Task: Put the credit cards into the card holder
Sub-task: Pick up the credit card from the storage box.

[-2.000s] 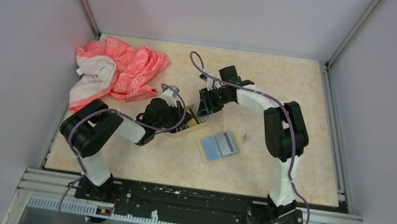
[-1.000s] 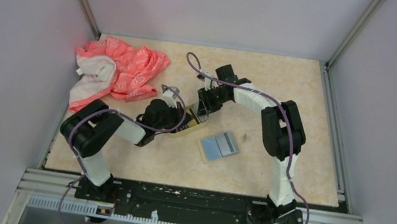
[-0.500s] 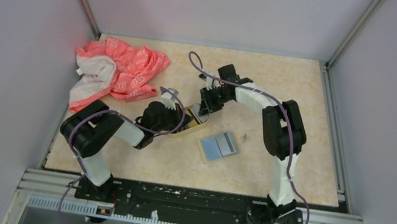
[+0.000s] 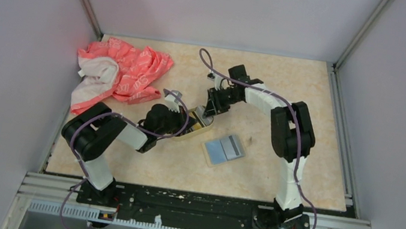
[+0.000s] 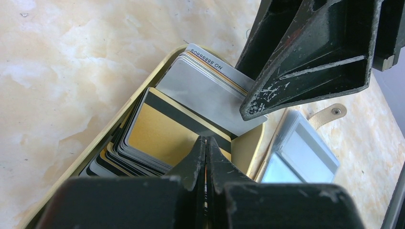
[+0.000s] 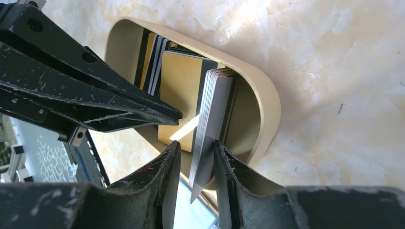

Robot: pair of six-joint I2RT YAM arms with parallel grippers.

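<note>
Right end effector [image 6: 196, 147]: astride silver card stack [image 6: 216, 107] tilted in card holder [image 6: 265, 98]; grasp cannot be told. Left end effector [image 5: 205, 143]: clenched, pressed on gold card [image 5: 160, 136]. Step: stack being seated. Next: stack to be laid flat; no loose cards on worktop [image 4: 289, 91].

I see the gold-rimmed card holder [image 6: 265, 102] mid-table, credit cards [image 5: 165, 136] leaning inside, a silvery stack tilted at its far end.
</note>
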